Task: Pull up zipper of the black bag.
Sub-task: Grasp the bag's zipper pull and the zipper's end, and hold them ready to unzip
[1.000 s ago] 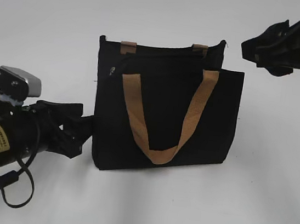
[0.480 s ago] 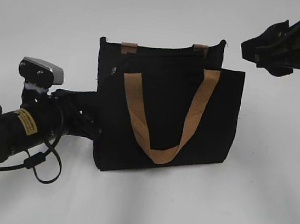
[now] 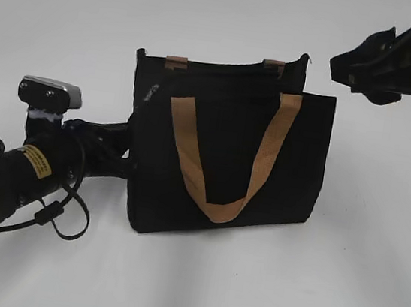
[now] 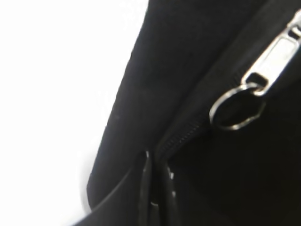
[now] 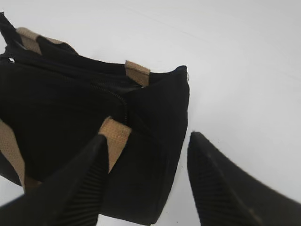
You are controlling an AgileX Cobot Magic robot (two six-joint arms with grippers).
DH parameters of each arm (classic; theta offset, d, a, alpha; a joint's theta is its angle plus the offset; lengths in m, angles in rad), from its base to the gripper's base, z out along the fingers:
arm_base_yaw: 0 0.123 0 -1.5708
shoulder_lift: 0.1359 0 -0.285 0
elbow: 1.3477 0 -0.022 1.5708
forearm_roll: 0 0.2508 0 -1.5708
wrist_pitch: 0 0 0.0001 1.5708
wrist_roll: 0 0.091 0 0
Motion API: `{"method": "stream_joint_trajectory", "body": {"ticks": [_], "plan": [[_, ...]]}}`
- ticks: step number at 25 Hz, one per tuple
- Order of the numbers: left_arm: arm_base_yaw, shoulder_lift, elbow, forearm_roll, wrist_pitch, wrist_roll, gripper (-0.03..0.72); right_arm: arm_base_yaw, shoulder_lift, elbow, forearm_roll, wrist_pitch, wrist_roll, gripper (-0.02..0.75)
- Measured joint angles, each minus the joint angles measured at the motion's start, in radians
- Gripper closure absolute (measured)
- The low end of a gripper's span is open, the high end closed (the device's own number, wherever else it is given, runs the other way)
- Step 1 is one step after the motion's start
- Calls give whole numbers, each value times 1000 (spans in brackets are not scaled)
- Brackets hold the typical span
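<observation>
The black bag [image 3: 227, 164] lies flat on the white table with tan handles [image 3: 214, 200] resting on its front. Its zipper runs along the top edge; the silvery pull tab [image 3: 151, 90] sits near the top left corner. In the left wrist view the pull tab [image 4: 275, 52] and its ring [image 4: 235, 110] show close up on the zip line. My left gripper [image 3: 123, 154] [image 4: 154, 188] is pressed to the bag's left edge, its jaws shut on the black fabric just below the zip line. My right gripper [image 3: 346, 66] [image 5: 148, 139] is open and empty, hovering above the bag's [image 5: 155, 122] top right corner.
The white table [image 3: 341, 277] surrounds the bag on all sides. My left arm and its cable loop [image 3: 60, 218] lie low over the table at the front left.
My left gripper has moved right to the bag's left edge and closed on the fabric there. The bag's left side shifted slightly. The right arm has not moved.
</observation>
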Motion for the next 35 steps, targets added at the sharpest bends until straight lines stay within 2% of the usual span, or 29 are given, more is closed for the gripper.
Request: {"method": "stream_joint_trajectory", "body": {"ticks": [3, 6, 11, 14, 25, 32, 35], "plan": [[0, -13, 45, -5, -43, 0, 683, 32, 0, -13, 0, 1, -23, 316], [0, -65, 108, -11, -50, 0, 683, 114, 3, -47, 0, 0, -118, 317], [0, -182, 185, -15, -52, 0, 683, 249, 61, -116, 0, -1, -247, 367], [0, -260, 194, -16, -52, 0, 683, 296, 120, -154, 0, 0, -267, 387], [0, -464, 195, -11, -53, 0, 683, 355, 330, -332, 0, 40, -277, 437], [0, -480, 194, 1, -49, 0, 683, 358, 380, -349, 11, 111, -277, 443], [0, -480, 176, 6, -46, 0, 683, 358, 382, -349, 55, 113, -277, 455]]}}
